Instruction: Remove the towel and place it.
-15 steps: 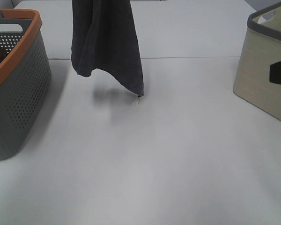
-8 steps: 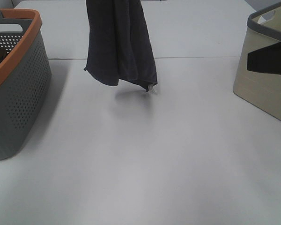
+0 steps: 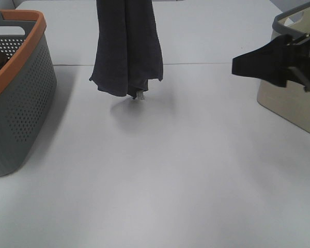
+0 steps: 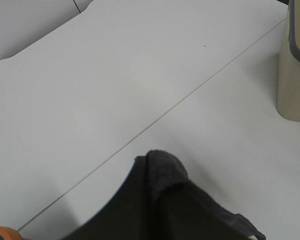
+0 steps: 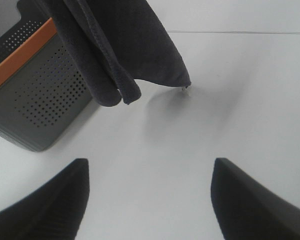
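Note:
The dark charcoal towel (image 3: 126, 46) hangs in the air over the far middle of the table, held from above the frame. Its pale tag (image 3: 140, 95) dangles at the lower edge just above the surface. In the left wrist view a bunch of the towel (image 4: 162, 172) sticks up between the dark jaws of my left gripper, which is shut on it. My right gripper (image 3: 243, 66) reaches in from the right, well apart from the towel. In the right wrist view it (image 5: 150, 200) is open and empty, and the towel (image 5: 115, 45) hangs ahead of it.
A grey perforated basket with an orange rim (image 3: 20, 93) stands at the left edge and also shows in the right wrist view (image 5: 40, 100). A beige basket with a grey rim (image 3: 294, 103) stands at the right, behind my right arm, and shows in the left wrist view (image 4: 295, 75).
The hanging towel has shifted right, then swung back, and its lower edge has gathered in. My right gripper has come in from the right edge toward the middle.

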Available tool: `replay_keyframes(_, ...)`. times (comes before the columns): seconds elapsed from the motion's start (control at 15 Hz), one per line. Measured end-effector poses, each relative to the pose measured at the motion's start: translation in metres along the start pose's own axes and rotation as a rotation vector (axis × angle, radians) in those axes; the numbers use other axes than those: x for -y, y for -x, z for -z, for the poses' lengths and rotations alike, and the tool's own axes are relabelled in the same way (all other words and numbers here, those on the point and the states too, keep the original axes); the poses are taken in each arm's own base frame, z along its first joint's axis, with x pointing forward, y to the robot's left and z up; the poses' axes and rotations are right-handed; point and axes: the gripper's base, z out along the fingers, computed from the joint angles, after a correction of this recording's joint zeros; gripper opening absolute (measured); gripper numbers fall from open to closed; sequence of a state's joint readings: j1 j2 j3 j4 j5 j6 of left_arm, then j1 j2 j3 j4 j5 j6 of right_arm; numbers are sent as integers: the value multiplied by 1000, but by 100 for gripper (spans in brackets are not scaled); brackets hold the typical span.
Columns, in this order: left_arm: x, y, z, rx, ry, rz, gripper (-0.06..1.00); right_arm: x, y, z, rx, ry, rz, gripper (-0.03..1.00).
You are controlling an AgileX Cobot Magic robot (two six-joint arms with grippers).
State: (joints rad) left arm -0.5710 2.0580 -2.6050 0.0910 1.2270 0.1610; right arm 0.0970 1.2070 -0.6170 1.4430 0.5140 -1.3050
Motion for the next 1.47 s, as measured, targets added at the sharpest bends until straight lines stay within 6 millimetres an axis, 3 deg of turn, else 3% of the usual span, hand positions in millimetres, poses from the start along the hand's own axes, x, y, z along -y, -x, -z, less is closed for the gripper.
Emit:
replay_keyframes(0.2, 0, 0, -1, -2, 0, 0, 0, -6, -3, -33, -36, -32, 6, 61)
replay_keyframes(0.4, 1, -2, -6, -11, -8, 4, 0, -22, 11, -72, -61, 15, 24, 61)
replay_keyframes(0.6, 2, -2, -7, -12, -9, 4, 0, -43, 20, -89, -58, 71, 50, 61)
replay_keyframes(0.8, 2, -2, -7, -12, -9, 4, 0, -51, 22, -106, -58, 23, 81, 61)
replay_keyframes(1.2, 2, -2, -7, -12, -10, 6, 0, -53, 25, -136, -70, -14, 93, 61)
replay_keyframes(1.47, 2, -2, -7, -12, -10, 6, 0, -38, 7, -158, -137, -67, 61, 61)
